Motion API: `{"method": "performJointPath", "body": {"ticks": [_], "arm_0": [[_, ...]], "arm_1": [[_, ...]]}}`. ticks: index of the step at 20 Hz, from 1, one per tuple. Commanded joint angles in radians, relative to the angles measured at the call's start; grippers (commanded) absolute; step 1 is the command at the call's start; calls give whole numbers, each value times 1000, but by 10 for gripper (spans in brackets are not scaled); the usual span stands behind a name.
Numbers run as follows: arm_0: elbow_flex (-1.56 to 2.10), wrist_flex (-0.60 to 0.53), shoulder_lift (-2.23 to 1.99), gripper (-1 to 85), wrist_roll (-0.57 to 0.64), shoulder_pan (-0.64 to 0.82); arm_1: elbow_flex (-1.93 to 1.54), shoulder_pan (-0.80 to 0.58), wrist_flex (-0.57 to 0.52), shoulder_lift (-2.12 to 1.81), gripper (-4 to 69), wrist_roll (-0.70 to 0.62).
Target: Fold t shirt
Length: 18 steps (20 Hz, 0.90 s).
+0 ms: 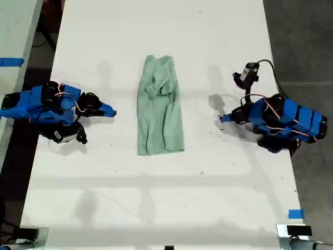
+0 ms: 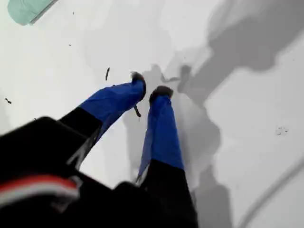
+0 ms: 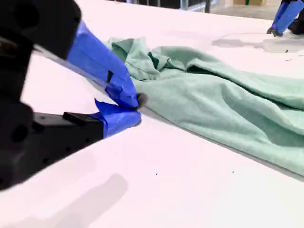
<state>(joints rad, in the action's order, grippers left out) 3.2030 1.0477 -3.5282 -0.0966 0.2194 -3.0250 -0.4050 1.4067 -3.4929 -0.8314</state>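
Observation:
The pale mint-green t shirt [image 1: 160,112] lies as a long, narrow, wrinkled strip in the middle of the white table [image 1: 156,198], bunched at its far end. My second gripper [image 1: 112,111] is at the exterior view's left, low on the table a short way from the shirt's edge. In the second wrist view its blue fingertips [image 3: 137,107] meet with nothing between them, beside the t shirt [image 3: 223,104]. My first gripper [image 1: 222,119] is at the exterior view's right, apart from the shirt. Its tips [image 2: 148,91] are almost touching and hold nothing; a corner of the t shirt [image 2: 26,9] shows far off.
The table's side edges run just behind both arms in the exterior view. A strip of blue tape [image 1: 295,213] marks its near corner at that view's right. A second pale surface with blue tape [image 1: 10,62] stands beyond the table at the view's left.

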Motion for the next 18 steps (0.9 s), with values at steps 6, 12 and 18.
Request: {"method": "performJointPath", "body": {"ticks": [6, 12, 18], "arm_0": [[3, -135, -9, -1, -2, -57], [-459, -106, 627, -3, -91, -117], [-1822, 374, 1842, 183, -6, -222]], "arm_1": [[-84, 302, -91, -11, 3, 867], [304, 235, -69, 483, 0, 882], [1569, 383, 123, 1799, 265, 848]]}}
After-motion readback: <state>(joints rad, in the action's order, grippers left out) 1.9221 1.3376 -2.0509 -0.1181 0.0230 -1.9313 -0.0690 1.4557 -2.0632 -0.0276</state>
